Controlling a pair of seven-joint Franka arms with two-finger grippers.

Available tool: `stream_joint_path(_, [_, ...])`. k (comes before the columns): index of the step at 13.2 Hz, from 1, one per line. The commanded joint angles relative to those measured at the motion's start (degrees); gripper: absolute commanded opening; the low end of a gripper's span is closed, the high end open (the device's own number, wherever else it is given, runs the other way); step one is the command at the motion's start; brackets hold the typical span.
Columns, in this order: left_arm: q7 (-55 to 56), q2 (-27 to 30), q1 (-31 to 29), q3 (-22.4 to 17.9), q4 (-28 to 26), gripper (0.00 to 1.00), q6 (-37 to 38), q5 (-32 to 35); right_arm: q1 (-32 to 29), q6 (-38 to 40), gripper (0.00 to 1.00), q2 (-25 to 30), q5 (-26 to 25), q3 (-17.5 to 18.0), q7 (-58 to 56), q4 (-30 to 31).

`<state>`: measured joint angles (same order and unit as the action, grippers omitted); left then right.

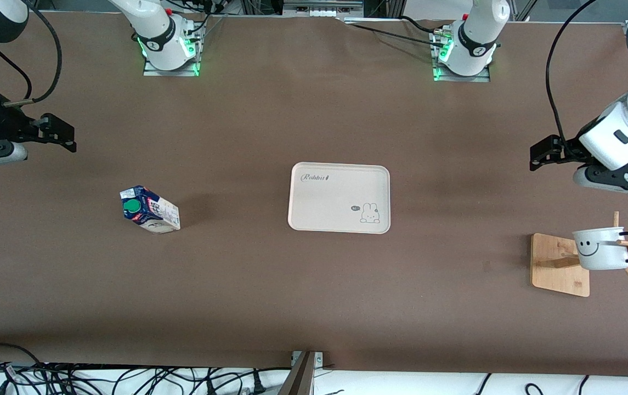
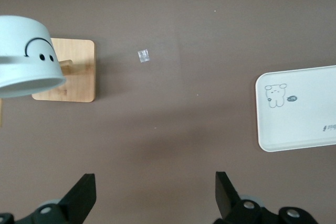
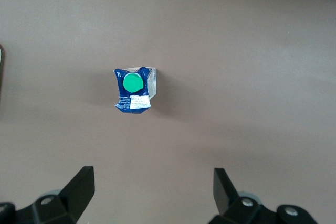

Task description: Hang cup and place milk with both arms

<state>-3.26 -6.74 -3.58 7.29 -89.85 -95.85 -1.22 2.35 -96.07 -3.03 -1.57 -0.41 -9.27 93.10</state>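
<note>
Both grippers hang empty with fingers spread apart: the right gripper [image 1: 58, 131] over bare table at the right arm's end, the left gripper [image 1: 544, 153] over bare table at the left arm's end, above the wooden rack [image 1: 559, 264]. Between the two ends lies the white tray [image 1: 339, 197], with nothing on it. By the look of it the cup [image 1: 599, 248] already hangs on a rack peg by its black handle, so that half seems done. Standing upright toward the right arm's end, well apart from the tray, the milk [image 1: 149, 209] remains to be placed, presumably on the tray.
</note>
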Motion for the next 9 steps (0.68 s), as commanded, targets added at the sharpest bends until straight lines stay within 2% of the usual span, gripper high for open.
stream_joint_path(1, [0.53,7.42,0.86,-1.48,-9.61,1.0,-2.93,-0.64,-0.77,0.8,1.0,-0.14,-0.1,0.67,0.3,-0.9])
stream_joint_path(4, [4.22,9.12,1.9,-3.94,-11.31,1.0,-3.2,-0.28,-0.77,0.89,1.0,-0.14,-0.1,0.67,0.3,-0.9])
stream_joint_path(6, [3.27,9.12,5.32,-6.22,-11.14,1.0,-3.02,3.39,-0.77,0.8,1.0,-0.14,-0.1,0.67,0.3,-0.99])
stream_joint_path(9, [2.47,8.68,4.99,-5.53,-10.26,1.0,-2.59,3.59,-0.77,0.8,1.0,-0.14,-0.19,0.67,0.3,-0.99])
